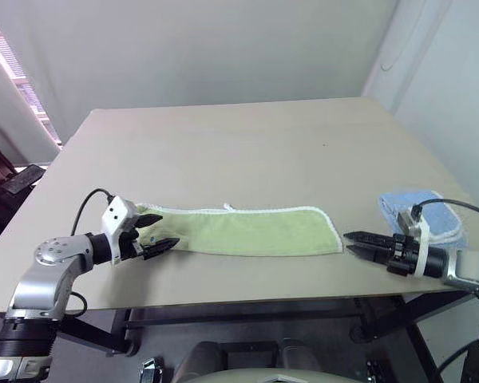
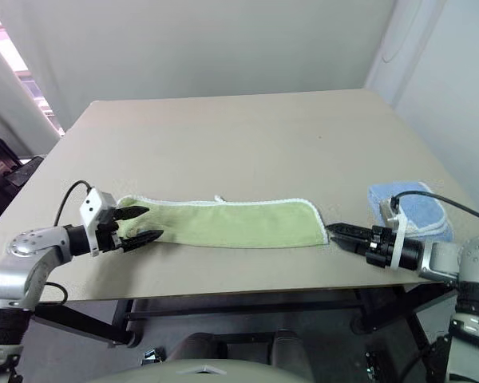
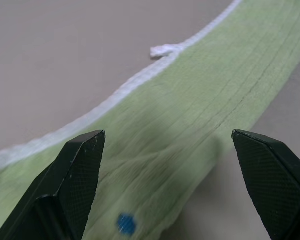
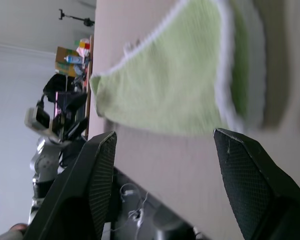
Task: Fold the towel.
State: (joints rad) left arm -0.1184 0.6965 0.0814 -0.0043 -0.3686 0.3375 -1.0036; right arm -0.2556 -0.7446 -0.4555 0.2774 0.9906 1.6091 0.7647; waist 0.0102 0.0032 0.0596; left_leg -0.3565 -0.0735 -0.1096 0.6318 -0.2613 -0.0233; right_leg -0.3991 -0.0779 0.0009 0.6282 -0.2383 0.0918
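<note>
Towel (image 1: pixel 247 232) lies folded into a long strip near the table's (image 1: pixel 247 144) front edge. Left gripper (image 1: pixel 158 232), at its nine o'clock end, is spread, empty; right gripper (image 1: pixel 359 242), at three o'clock, likewise parted, beside a blue cloth (image 1: pixel 431 209).

Beige table (image 1: pixel 247 144), green towel (image 1: pixel 247 230) near front edge, blue cloth (image 1: pixel 415 209) at rt

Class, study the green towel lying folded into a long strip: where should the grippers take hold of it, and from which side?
The towel lies flat as a long strip. Probably best: pinch its two short ends, the left gripper coming in from the left end and the right gripper from the rounded right end, sliding one finger under the layers, since both already face those ends with open jaws.
</note>
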